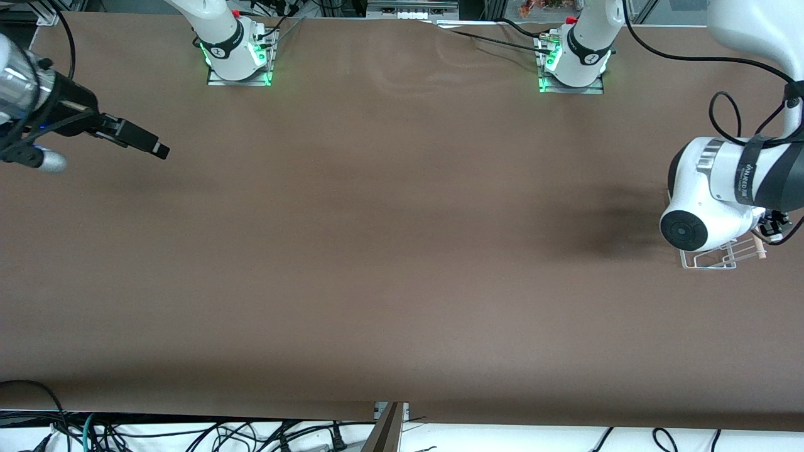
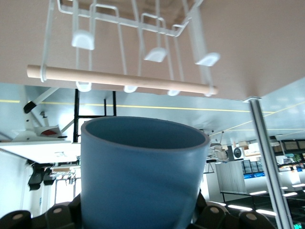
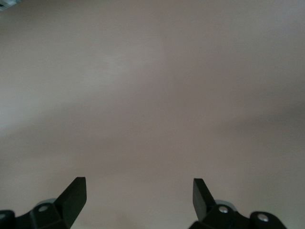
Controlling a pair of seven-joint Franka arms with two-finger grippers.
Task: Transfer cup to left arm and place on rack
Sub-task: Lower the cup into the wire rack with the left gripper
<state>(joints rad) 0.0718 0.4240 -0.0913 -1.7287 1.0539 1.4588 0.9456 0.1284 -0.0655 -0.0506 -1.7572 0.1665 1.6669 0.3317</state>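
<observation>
Up close, your left gripper [image 2: 138, 219] clasps the cup [image 2: 140, 176], its base cut off from sight. Just past it sits the rack [image 1: 713, 258], half hidden under the left arm [image 1: 722, 182]. Right gripper [image 3: 139, 193] moves, released, over bare table [image 1: 377, 251].

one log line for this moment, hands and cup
left hand: shut on cup, over rack | right hand: open, empty, moving at its table end

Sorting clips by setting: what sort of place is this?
Likely a robotics lab: two arms bolted to a brown table, loose cables along its edge, and an open workshop hall past the cup.
</observation>
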